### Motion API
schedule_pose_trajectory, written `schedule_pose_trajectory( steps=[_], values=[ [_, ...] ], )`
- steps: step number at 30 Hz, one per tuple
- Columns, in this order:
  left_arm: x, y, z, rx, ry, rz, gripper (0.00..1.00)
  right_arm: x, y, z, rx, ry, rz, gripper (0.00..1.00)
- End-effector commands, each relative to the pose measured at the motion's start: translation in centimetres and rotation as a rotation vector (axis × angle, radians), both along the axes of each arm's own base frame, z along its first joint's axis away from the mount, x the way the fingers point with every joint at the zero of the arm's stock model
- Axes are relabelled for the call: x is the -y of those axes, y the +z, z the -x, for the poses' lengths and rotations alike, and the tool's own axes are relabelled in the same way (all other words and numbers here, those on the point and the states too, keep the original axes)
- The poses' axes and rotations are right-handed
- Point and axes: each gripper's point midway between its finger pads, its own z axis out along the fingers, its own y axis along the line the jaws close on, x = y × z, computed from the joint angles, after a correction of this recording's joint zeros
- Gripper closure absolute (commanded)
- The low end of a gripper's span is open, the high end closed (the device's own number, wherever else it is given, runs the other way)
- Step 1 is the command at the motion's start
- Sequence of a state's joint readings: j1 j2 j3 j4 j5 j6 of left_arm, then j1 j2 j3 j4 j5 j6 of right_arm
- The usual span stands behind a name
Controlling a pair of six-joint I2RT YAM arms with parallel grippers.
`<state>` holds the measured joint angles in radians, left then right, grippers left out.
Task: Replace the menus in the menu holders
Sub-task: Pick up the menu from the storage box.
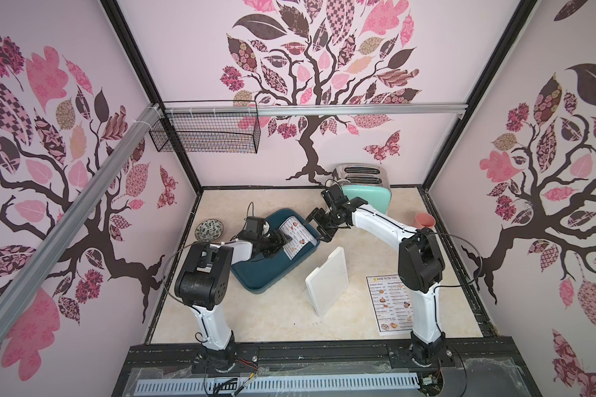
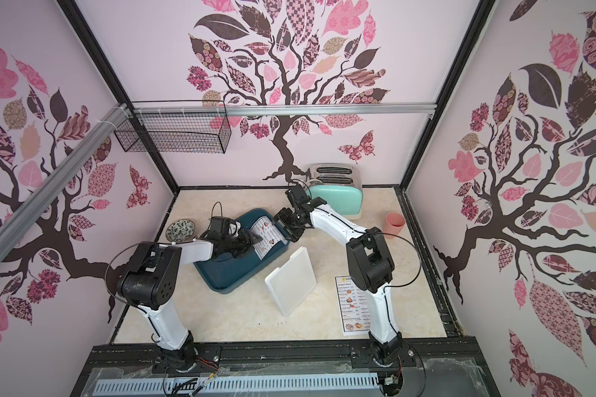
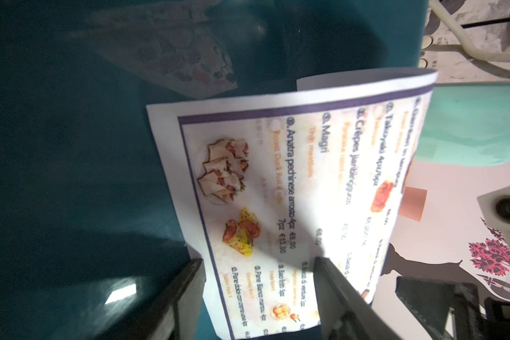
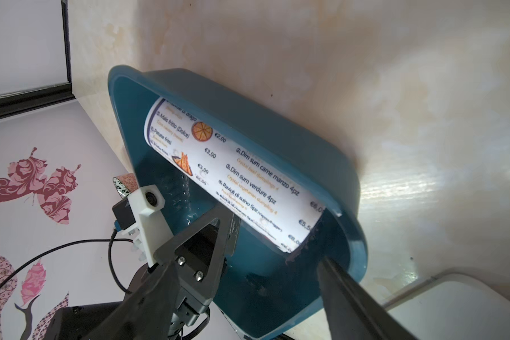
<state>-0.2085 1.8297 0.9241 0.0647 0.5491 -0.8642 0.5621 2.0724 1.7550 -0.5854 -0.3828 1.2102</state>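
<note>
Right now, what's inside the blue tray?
One curled menu sheet, resting against a short wall of the tray; the left hand is over it. Whatever lies under the sheet is hidden.
</note>
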Motion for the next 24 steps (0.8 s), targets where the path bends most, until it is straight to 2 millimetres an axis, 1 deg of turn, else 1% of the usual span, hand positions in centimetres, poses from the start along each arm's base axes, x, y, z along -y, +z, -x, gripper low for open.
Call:
schedule_pose_trajectory(
  steps=[1, 7, 13, 18, 24],
  values=[
    [0.0, -1.3, 0.4, -0.040, 0.000, -0.013, 0.35, -0.7, -0.6, 0.2, -0.023, 0.000, -0.017, 0.18],
    [0.0, -1.2, 0.5, -0.039, 0.003, -0.014, 0.35, -1.0, -1.7, 0.1, -0.028, -0.001, -0.015, 0.16],
    [0.0, -1.2, 0.4, -0.040, 0.005, -0.013, 0.35, -1.0, -3.2, 0.0, -0.039, -0.005, 0.021, 0.13],
    [0.0, -1.1, 0.4, -0.041, 0.006, -0.012, 0.35, -1.2, -4.3, -0.3, -0.025, -0.005, 0.034, 0.10],
    [0.0, -1.1, 0.3, -0.040, 0.003, -0.008, 0.35, -2.2, -4.3, -1.3, 0.027, 0.000, -0.023, 0.04]
  ],
)
